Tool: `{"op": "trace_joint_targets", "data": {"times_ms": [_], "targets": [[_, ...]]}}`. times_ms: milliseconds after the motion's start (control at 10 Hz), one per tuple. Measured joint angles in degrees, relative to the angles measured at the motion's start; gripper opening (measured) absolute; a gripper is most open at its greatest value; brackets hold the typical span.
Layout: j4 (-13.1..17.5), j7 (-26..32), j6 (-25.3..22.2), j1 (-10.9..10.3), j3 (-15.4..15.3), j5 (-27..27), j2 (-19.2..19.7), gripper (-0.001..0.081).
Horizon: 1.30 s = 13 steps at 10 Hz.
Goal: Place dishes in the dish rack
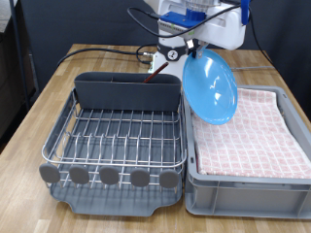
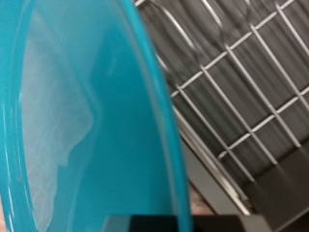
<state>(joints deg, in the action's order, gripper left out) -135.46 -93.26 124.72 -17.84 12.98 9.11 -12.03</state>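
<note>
the gripper (image 1: 194,50) is closed on the top edge of the light-blue plate (image 1: 211,88), which hangs tilted in the air above the gap between the dish rack (image 1: 117,136) and the grey bin (image 1: 248,180) with the pink checked cloth (image 1: 255,131).

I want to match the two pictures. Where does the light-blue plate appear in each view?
Exterior view: the light-blue plate hangs tilted on edge, right of centre, above the line between the dish rack and the grey bin, under the gripper.
Wrist view: the plate fills the left part, very near the camera; the dark jaws show at the bottom edge.
Shared landmark: the rack's silver wire grid, beside the plate in both.
</note>
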Motion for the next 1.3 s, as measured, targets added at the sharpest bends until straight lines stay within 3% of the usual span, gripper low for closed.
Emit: {"op": "trace_joint_targets", "data": {"times_ms": [200,600,900,1100,1300], "targets": [[-0.60,5.26,-2.00,1.18,1.84,2.38,-0.82,0.0026],[-1.79,18.73,-2.73,4.91,6.05,12.20,-3.15,0.0026],[-1.58,27.73,0.46,8.13,9.43,20.67,-3.67,0.0026],[-0.49,36.93,1.00,8.62,11.72,21.38,-3.67,0.0026],[-0.53,35.34,0.95,8.62,11.56,21.85,-3.46,0.0026]]}}
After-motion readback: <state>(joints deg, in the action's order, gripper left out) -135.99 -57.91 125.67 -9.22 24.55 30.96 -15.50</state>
